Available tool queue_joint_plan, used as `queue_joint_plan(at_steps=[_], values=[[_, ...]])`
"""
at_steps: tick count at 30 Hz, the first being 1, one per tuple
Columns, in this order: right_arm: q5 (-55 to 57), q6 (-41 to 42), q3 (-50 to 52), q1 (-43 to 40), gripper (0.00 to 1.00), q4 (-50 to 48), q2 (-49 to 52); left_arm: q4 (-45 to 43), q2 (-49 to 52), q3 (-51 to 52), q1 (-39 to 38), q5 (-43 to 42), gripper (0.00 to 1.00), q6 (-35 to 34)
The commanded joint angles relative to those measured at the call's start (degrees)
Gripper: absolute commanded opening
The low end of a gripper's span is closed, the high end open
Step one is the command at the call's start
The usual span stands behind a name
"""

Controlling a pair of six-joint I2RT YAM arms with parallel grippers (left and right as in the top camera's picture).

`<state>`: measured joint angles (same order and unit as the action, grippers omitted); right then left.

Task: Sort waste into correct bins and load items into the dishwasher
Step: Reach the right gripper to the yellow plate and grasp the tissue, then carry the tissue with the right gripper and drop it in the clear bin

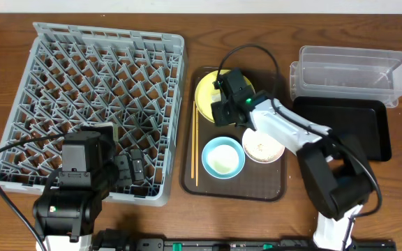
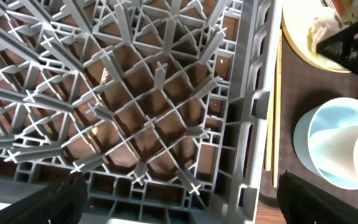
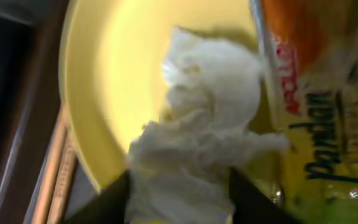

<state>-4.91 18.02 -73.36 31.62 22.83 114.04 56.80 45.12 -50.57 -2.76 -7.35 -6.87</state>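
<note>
A large square grey plastic dish rack [image 1: 110, 33] fills the left half of the brown wooden tabletop [image 1: 257, 28]. Just beside the rack's right side lies a dark brown rectangular serving tray [image 1: 274, 183].

At the tray's far end sits a round pale-yellow plate [image 1: 204, 94]. A light-blue bowl [image 1: 222, 156] stands near the tray's front left, and a smaller white bowl [image 1: 262, 146] is just beside it on the right, with pale bits inside that are too small to make out. A pair of thin wooden chopsticks [image 1: 196, 150] lies along the tray's left edge.

Toward the tabletop's far right corner stands a clear rectangular plastic tub [image 1: 351, 50]. A shallow black rectangular tray [image 1: 347, 132] lies against the tub's near side.

The right hand [image 3: 178, 202] is down over the yellow plate. Its two dark fingers [image 3: 114, 202] stand half spread, one on each side of a crumpled whitish scrap [image 3: 204, 118] that rests on the plate and fills the gap between them. I cannot tell whether they are pinching it. A green, yellow and orange snack wrapper [image 3: 316, 124] lies on the plate, touching the scrap.

The left hand [image 2: 179, 205] hangs over the rack's near right corner. Its fingers [image 2: 55, 202] are spread wide and hold nothing.
</note>
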Motion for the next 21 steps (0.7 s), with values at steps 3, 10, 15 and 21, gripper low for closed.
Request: queue_joint_plan(at_steps=[3, 10, 15, 21], values=[[1.31, 2.75, -1.57, 0.31, 0.14, -0.09, -1.33, 0.15, -0.11, -1.20, -0.20, -0.33, 0.98, -0.31], [2.12, 1.05, -1.75, -5.42, 0.07, 1.25, -13.46, 0.15, -0.11, -1.20, -0.22, -0.33, 0.98, -0.31], [6.43, -0.22, -1.75, -12.20, 0.06, 5.22, -20.48, 0.15, -0.11, -1.20, -0.22, -0.33, 0.98, -0.31], [9.84, 0.07, -1.68, -23.85, 0.02, 8.44, -21.33, 0.13, -0.11, -1.20, -0.22, -0.33, 0.98, -0.31]])
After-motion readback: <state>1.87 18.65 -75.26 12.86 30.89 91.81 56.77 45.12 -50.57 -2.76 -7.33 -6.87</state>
